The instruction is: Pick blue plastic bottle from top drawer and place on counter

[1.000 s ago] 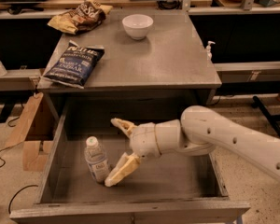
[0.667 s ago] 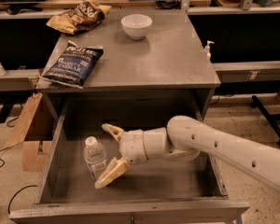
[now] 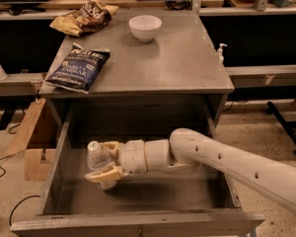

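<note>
Bottle (image 3: pixel 95 153) upright on left of drawer (image 3: pixel 163 195) floor, gripper (image 3: pixel 99 160) around it, clamped or not I cannot tell; lift and placing on tabletop (image 3: pixel 172 65) apparently remain.

1. Gripper (image 3: pixel 96 161) sits in the left half of the top drawer (image 3: pixel 138 218), clamped on the blue plastic bottle (image 3: pixel 95 154). It hides the bottle's middle, label included I think.
2. Arm (image 3: pixel 227 162) runs off frame to the right of the drawer.
3. Drawer's front face is cropped by the bottom edge.
</note>
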You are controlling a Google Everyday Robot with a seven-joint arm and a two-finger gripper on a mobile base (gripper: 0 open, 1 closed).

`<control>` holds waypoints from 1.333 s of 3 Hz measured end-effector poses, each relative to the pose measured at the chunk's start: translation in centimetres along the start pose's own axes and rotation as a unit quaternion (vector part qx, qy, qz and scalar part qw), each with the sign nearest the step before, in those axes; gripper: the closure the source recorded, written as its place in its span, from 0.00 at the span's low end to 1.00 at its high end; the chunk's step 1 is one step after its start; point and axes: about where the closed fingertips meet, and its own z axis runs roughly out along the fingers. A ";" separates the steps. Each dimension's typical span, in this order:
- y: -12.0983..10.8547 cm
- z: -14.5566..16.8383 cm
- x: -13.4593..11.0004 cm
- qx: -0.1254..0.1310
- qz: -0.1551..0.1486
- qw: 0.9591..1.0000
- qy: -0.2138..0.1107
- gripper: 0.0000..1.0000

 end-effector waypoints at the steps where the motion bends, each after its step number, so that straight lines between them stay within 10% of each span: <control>1: -0.1 -0.6 -2.6 -0.002 0.004 1.000 -0.014 0.80; 2: -2.8 -4.9 -7.5 0.015 0.016 1.000 -0.011 1.00; 4: -11.1 -13.5 -19.6 0.060 0.051 0.997 0.008 1.00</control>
